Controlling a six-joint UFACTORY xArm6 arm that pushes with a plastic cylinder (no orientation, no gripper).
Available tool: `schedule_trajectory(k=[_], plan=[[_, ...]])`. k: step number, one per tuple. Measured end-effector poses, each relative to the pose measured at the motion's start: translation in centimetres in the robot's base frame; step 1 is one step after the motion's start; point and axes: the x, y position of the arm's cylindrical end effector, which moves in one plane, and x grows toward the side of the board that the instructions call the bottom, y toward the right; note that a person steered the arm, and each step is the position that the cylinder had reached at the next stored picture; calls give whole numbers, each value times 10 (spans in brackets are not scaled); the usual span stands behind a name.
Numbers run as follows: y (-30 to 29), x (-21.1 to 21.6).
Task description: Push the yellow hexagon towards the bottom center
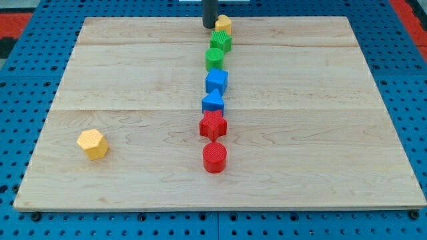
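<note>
My rod runs off the top edge, so only its lower stretch shows, and my tip (209,26) sits at twelve o'clock on the wooden board (320,133), just beside a yellow block (223,25) whose shape I can't make out. No fingers here, just a bare rod. Count: two yellow, two green, two blue, two red. Down the middle: green block (221,41), green cylinder (215,58), blue cube (216,81), blue triangle (213,102), red star (213,125), red cylinder (215,158). The yellow hexagon (92,143) sits alone at eight o'clock, well apart from my tip.
</note>
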Motion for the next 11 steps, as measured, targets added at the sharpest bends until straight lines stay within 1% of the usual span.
schedule_trajectory(k=[1, 2, 3, 4, 5, 6, 7, 8, 9, 10, 11], plan=[[-96, 15], [-199, 92], [-266, 174], [-223, 246], [-193, 303], [-145, 353], [-191, 374], [-171, 394], [-185, 377], [-133, 375], [-112, 374]])
